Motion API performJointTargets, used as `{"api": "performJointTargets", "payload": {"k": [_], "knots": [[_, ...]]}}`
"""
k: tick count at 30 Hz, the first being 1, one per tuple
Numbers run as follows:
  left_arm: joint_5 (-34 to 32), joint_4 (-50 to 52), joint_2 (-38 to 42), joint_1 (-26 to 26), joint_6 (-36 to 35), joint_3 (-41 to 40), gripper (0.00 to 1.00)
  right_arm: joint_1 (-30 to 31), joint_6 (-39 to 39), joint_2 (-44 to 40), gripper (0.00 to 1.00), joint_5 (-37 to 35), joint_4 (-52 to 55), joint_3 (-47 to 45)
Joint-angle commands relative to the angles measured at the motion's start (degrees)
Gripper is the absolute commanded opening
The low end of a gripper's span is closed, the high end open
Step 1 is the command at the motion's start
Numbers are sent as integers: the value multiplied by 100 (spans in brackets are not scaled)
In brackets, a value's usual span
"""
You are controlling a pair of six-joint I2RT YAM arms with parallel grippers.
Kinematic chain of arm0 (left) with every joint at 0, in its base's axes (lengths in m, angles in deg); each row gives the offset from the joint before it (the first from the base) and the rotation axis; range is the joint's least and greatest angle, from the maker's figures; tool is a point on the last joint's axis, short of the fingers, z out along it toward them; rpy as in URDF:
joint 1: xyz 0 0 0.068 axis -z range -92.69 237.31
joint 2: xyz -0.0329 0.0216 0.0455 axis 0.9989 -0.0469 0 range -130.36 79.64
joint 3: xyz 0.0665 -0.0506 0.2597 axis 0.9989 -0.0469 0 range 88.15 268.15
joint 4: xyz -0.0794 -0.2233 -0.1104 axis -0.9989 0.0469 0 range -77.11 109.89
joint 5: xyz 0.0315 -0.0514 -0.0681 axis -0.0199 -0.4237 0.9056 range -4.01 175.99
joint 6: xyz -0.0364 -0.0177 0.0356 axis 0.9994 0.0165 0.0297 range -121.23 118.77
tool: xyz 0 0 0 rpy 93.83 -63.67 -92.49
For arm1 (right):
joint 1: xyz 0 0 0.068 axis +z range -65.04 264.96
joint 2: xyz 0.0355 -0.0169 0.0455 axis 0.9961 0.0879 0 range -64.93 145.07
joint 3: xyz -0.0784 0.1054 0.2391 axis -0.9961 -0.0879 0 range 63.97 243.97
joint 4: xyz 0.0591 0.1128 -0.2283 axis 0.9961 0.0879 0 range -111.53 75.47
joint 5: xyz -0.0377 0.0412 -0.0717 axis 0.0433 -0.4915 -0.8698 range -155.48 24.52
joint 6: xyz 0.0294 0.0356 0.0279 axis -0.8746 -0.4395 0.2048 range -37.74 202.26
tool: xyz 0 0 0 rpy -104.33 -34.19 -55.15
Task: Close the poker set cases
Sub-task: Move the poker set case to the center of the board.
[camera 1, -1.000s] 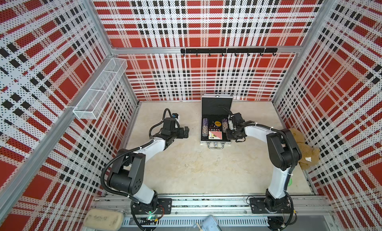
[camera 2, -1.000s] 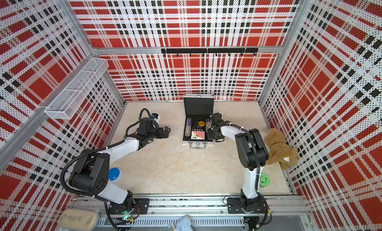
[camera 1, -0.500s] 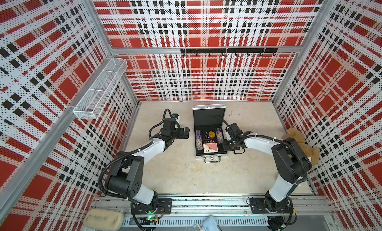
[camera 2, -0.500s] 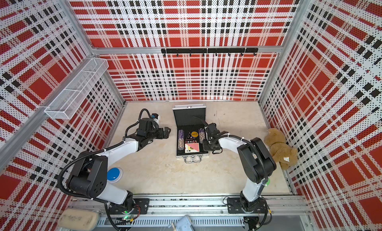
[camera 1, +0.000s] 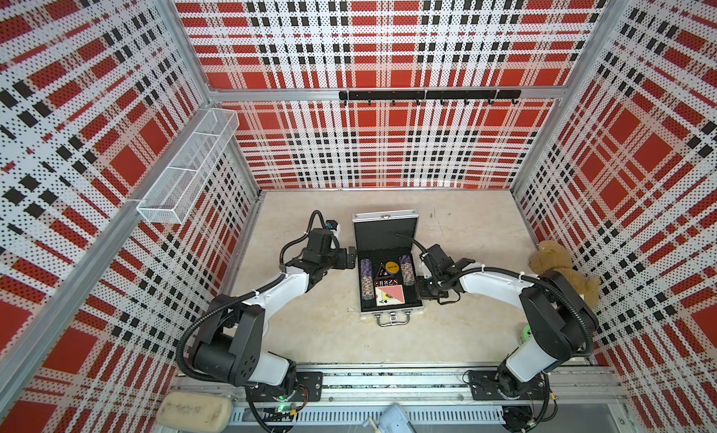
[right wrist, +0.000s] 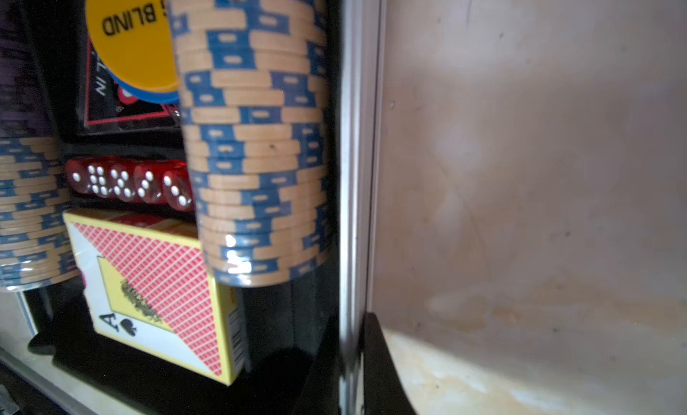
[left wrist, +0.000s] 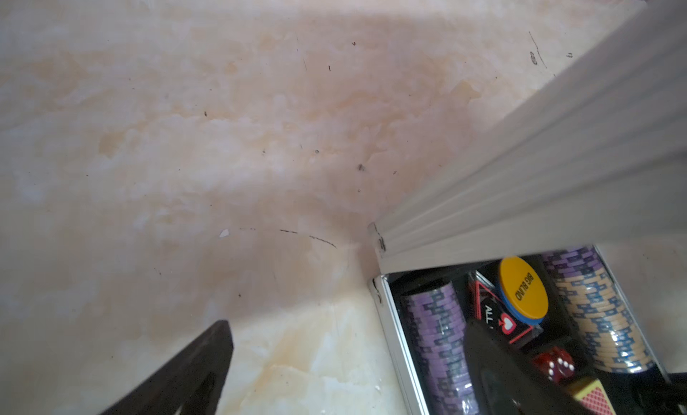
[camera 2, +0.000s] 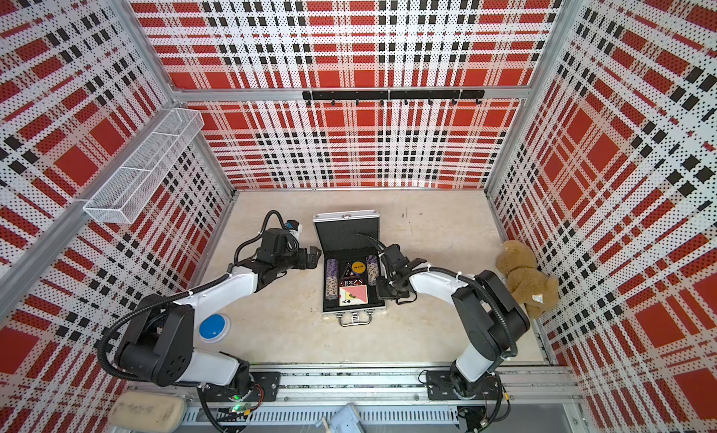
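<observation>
Now the poker set case [camera 1: 378, 233] sits open near the middle of the table [camera 1: 310, 334]. Its lid stands up at the far edge, and the metal handle [camera 1: 392, 319] is on the near edge, toward the arm bases. The black tray holds two rows of chips [camera 1: 366, 280], a yellow disc [camera 1: 392, 267], red dice [camera 1: 386, 283] and a card deck [camera 1: 390, 295]. The right gripper [camera 1: 421, 291] is pinched together on the tray's right wall. In the right wrist view the silver rim [right wrist: 357, 171] runs down between its fingers [right wrist: 383, 357]. The left gripper [camera 1: 351, 257] has its jaws spread wide and holds nothing. It hangs just beside the case's left side, near the hinge. A teddy bear [camera 1: 558, 272] lies by the right wall, well apart from the case.
</observation>
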State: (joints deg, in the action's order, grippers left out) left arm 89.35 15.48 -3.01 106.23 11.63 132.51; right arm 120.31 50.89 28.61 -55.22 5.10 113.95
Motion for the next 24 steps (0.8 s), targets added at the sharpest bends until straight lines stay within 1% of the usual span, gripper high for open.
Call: {"api": "performJointTargets", "payload": {"k": [1,8,10,12,14,18,24], "knots": [[-149,168,207,15,50,-43,99,127,-135,75,14,662,739,-255],[-256,360,484,50,66,-190,99,141,-52,38,21,951,754,-206],[-295,431,555,57,75,-217,99,131,14,-18,23,816,892,-158],[-335,544,652,77,75,-243,100,57,120,-162,27,600,1104,-84],[-369,635,742,86,95,-268,99,-140,205,-352,33,582,1208,-8],[-380,790,887,103,197,-322,99,-534,444,-657,42,696,1433,273],[-263,1166,999,95,383,-244,99,-1127,545,-1018,49,815,1759,1065]]}}
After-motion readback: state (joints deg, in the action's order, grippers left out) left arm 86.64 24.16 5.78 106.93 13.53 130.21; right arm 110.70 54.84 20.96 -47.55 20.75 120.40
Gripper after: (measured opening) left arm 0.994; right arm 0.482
